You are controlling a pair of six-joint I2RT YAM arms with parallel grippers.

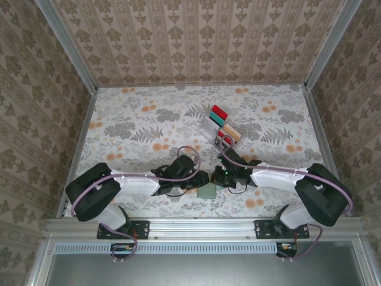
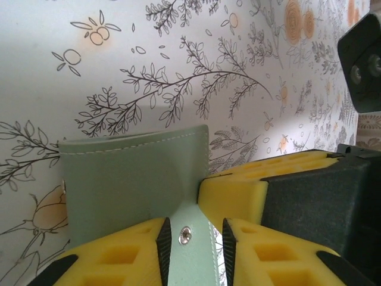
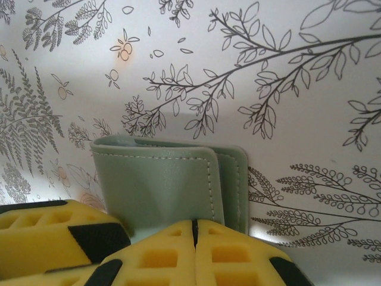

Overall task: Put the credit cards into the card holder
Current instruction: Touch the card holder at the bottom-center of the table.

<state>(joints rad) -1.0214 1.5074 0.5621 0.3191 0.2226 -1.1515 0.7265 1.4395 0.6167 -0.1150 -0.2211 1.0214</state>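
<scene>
Yellow pads (image 2: 119, 256) of the left hand (image 2: 193, 233) stand part way apart. Between them shows part of the card holder's wide panel, its metal snap (image 2: 186, 235) facing up. A small gap shows between the pad on the right and the edge of that panel, so this hand is not clearly pinching the card holder. The grey-green panel of the card holder rises just past those pads, with white stitching along its top edge.

Against the right-hand corner of that panel sits a yellow pad of the right hand (image 3: 193, 229). Seen from its own wrist, the right hand has its two pads pressed together with no gap between them. Their tips lie against the lower edge of the card holder's front flap. I cannot tell whether any of the flap is caught between them. From this side the card holder shows as folded, with a second layer behind the front flap on its right.

From above, the card holder lies on the flowered bench (image 1: 131, 125). The left hand reaches it from its left and the right hand from its right.

Beyond the card holder, well apart from it and a little to its right, stands a clear rack (image 1: 208, 127). The credit cards (image 1: 219, 111) stand in it in a row, with red, teal and beige ones showing.
</scene>
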